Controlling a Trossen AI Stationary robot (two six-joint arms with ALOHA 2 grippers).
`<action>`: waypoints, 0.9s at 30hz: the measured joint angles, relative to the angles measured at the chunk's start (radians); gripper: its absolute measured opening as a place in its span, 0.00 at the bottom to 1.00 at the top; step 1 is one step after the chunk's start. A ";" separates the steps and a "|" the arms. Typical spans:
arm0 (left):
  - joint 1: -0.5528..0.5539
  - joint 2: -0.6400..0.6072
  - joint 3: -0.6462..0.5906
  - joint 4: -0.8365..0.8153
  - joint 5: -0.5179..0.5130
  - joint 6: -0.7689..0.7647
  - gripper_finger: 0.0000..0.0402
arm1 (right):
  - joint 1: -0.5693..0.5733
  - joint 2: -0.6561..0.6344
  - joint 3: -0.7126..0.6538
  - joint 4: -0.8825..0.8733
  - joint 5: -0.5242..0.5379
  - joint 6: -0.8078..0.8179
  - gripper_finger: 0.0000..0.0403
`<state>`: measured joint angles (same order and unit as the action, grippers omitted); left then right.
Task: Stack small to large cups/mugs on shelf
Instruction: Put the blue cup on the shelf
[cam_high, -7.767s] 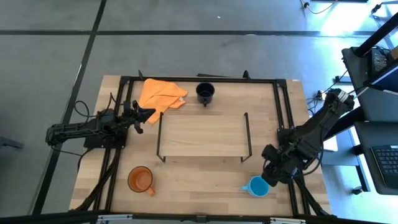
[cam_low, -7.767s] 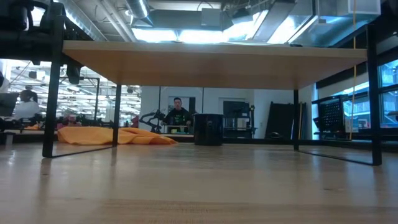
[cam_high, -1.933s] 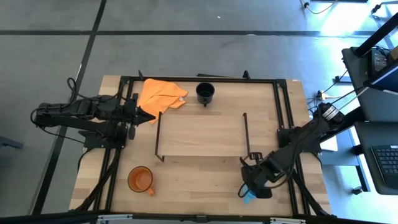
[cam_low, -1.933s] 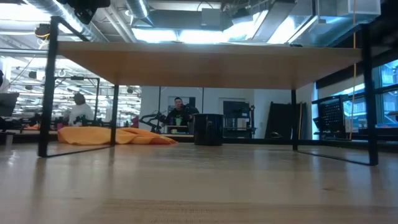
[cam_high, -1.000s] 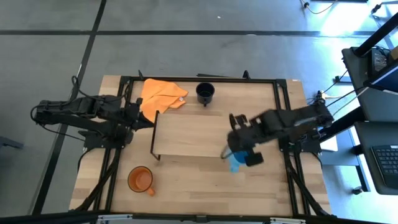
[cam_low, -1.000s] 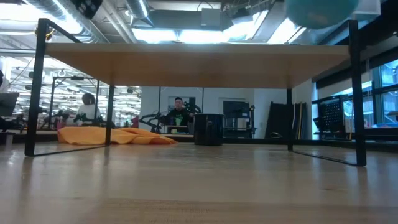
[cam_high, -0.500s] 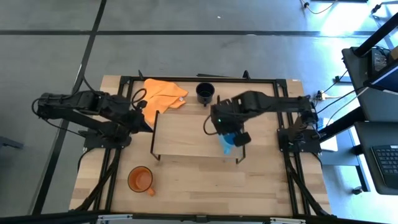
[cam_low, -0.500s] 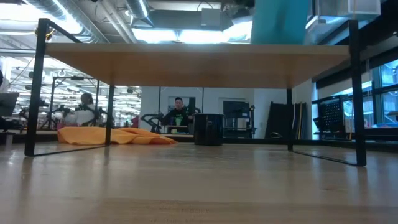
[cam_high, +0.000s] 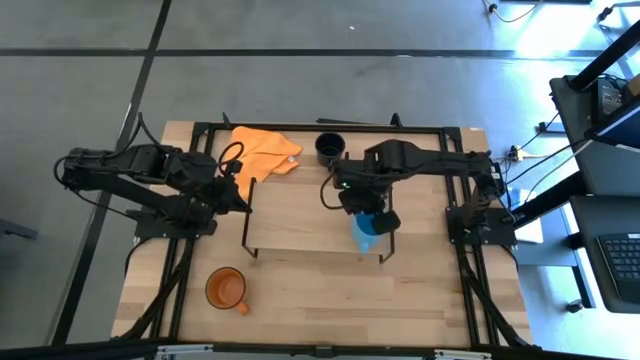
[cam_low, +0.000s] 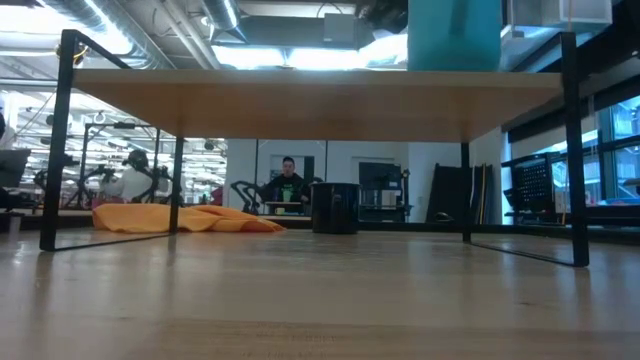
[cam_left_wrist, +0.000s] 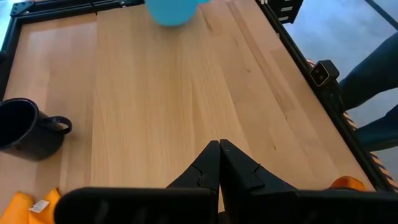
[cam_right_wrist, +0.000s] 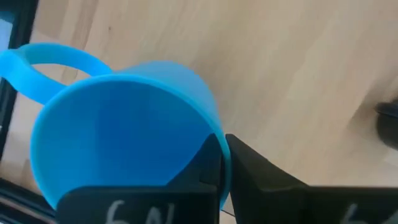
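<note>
Resting at the shelf's (cam_high: 300, 215) left end, the left gripper (cam_high: 240, 203) has its fingers pinched together on nothing. Lower left sits the orange mug (cam_high: 226, 289); the black mug (cam_high: 329, 148) stands top centre. Right of centre, the right gripper (cam_high: 365, 215) clamps the light blue mug's (cam_high: 365, 226) rim over the shelf.

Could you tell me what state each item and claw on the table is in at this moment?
light blue mug: upright on the shelf, rim pinched by the right claw
shelf: holds only the blue mug
black mug: upright on the tabletop
orange mug: upright on the tabletop
orange cloth: crumpled
right claw: shut on the mug rim
left claw: shut, empty
</note>
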<state>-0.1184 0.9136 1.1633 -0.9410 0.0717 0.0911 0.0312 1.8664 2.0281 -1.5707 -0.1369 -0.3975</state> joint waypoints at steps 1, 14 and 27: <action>0.000 0.004 0.000 0.000 0.000 0.001 0.00 | 0.004 0.000 0.000 0.000 0.002 -0.005 0.04; 0.000 0.098 0.000 -0.003 0.019 0.057 0.00 | 0.015 0.006 -0.028 0.001 0.125 -0.106 0.12; 0.000 0.122 0.000 0.016 0.019 0.050 0.00 | 0.044 0.006 0.046 0.107 0.180 -0.037 0.18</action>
<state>-0.1184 1.0359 1.1633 -0.9252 0.0910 0.1408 0.0753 1.8721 2.0746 -1.4634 0.0430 -0.4348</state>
